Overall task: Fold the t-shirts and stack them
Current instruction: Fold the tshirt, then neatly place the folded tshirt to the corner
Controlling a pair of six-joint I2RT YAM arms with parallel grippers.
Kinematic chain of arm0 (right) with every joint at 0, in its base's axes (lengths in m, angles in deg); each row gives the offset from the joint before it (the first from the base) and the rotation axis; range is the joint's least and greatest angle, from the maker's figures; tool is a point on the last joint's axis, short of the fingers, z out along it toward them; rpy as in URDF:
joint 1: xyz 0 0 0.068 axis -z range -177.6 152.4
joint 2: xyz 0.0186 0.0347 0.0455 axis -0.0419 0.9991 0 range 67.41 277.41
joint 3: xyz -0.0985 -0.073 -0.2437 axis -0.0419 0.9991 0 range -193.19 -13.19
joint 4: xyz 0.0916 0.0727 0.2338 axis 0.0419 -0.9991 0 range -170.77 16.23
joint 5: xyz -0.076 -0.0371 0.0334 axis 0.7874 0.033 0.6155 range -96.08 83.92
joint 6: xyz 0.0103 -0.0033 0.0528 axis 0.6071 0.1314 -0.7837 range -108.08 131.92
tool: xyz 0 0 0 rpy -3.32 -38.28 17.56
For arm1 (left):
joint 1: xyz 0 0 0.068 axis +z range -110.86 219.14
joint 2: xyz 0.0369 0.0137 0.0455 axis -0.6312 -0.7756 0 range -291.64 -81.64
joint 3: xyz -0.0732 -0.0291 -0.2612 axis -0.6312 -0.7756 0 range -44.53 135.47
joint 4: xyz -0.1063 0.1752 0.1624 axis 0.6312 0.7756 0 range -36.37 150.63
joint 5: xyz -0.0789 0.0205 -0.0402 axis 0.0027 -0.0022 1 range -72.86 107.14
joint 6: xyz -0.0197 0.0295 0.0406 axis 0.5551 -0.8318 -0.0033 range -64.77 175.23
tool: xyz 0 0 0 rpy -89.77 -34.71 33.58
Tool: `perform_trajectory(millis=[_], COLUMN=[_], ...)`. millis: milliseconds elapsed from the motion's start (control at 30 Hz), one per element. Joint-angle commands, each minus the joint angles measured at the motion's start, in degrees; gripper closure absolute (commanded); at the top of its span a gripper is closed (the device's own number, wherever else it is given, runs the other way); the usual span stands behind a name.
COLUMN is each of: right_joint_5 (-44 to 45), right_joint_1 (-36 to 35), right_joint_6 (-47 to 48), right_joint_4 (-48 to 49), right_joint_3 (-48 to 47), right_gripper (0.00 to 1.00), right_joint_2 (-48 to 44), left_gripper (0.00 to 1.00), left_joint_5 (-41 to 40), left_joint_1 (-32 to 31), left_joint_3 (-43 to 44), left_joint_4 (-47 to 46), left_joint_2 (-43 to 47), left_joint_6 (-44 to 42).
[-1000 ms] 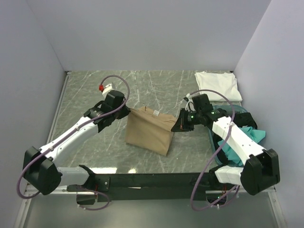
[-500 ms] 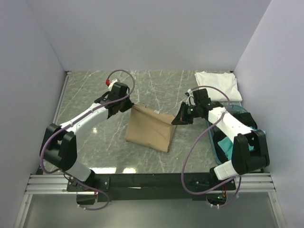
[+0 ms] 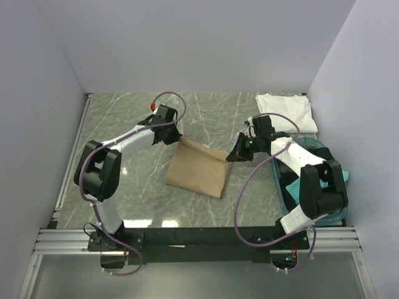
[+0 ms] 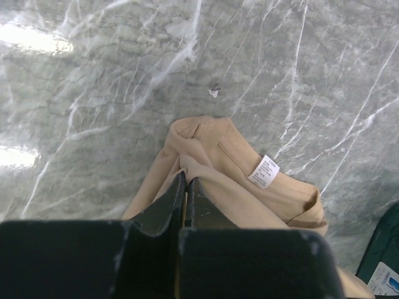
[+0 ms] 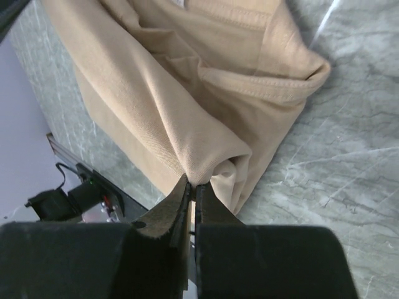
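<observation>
Lying on the table (image 3: 118, 118), the tan t-shirt (image 3: 198, 169) was pinched at its far corners by the closed left gripper (image 3: 177, 138) and right gripper (image 3: 229, 159), and a thin fold could be lost if it was stretched too hard.

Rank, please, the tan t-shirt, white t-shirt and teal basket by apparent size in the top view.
1. Tan cloth t-shirt.
2. White folded cloth t-shirt, slightly smaller.
Unranked: shallow teal plastic basket, largely hidden under the right arm.
</observation>
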Motion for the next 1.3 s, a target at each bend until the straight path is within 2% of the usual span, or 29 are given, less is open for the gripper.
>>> perform_trajectory(millis=[0, 33, 67, 100, 133, 200, 233, 400, 633, 667, 700, 833, 1067, 1100, 1200, 1267], right_joint_5=[3.13, 3.57, 4.88, 5.67, 6.90, 10.49, 11.56, 15.79, 19.12, 20.17, 20.71, 23.43, 24.23, 24.14, 24.23, 24.05], right_joint_1=[1.13, 1.21, 1.39, 1.48, 1.56, 1.65, 1.57, 1.65, 1.65, 1.57, 1.57, 1.57, 1.57, 1.65, 1.57, 1.65], right_joint_6=[-0.85, -1.28, -1.46, -1.55, -1.46, -1.11, -0.94, -1.20, -1.20, -1.20, -1.20, -1.46, -1.37, -1.46, -1.55, -1.46], right_joint_4=[1.20, 1.11, 1.28, 1.46, 1.46, 0.33, 0.06, -0.65, -2.05, -2.49, -3.28, -5.39, -7.68, -7.94, -8.38, -8.38], right_joint_3=[-1.12, -1.12, -1.12, -1.38, -1.65, -2.96, -3.23, -2.19, 6.86, 7.92, 9.93, 13.46, 16.54, 16.98, 17.77, 18.21], right_gripper=[1.00, 0.96, 0.77, 0.66, 0.54, 0.39, 0.36, 0.28, 0.21, 0.13, 0.13, 0.11, 0.09, 0.09, 0.09, 0.09], right_joint_2=[0.74, 1.44, 1.54, 1.80, 1.97, 1.98, 1.45, -4.78, -22.51, -24.63, -26.57, -36.67, -45.48, -46.44, -47.59, -48.12], left_gripper=[0.97, 0.87, 0.79, 0.68, 0.43, 0.18, 0.01, 0.00, 0.00, 0.01, 0.01, 0.01, 0.01, 0.05, 0.30, 0.36], left_joint_5=[-0.11, -0.02, 0.07, -0.10, -0.37, -0.46, -0.37, 0.51, 6.83, 7.27, 7.28, 9.73, 10.27, 9.92, 8.60, 7.81], left_joint_1=[1.19, 1.28, 1.37, 1.54, 1.54, 1.63, 1.63, 1.54, 1.54, 1.54, 1.54, 1.46, 0.93, 0.75, -0.21, -1.26], left_joint_3=[3.34, 3.95, 4.13, 4.31, 4.48, 4.22, 3.87, 1.06, -9.99, -11.15, -12.03, -15.46, -18.10, -17.93, -17.23, -17.14], left_joint_4=[-1.98, -1.80, -1.72, -1.28, -1.10, -1.10, -1.01, -0.49, -3.73, -4.35, -4.79, -5.76, -7.43, -7.08, -6.37, -6.29], left_joint_2=[-1.36, -2.07, -2.25, -2.25, -1.99, -1.37, -0.32, 4.07, 11.89, 12.34, 12.78, 11.64, 7.69, 6.38, 4.35, 3.21], left_joint_6=[-1.90, -1.99, -2.08, -2.08, -1.82, -1.90, -1.82, -2.08, -6.64, -7.26, -7.61, -9.02, -8.41, -8.23, -8.32, -8.58])
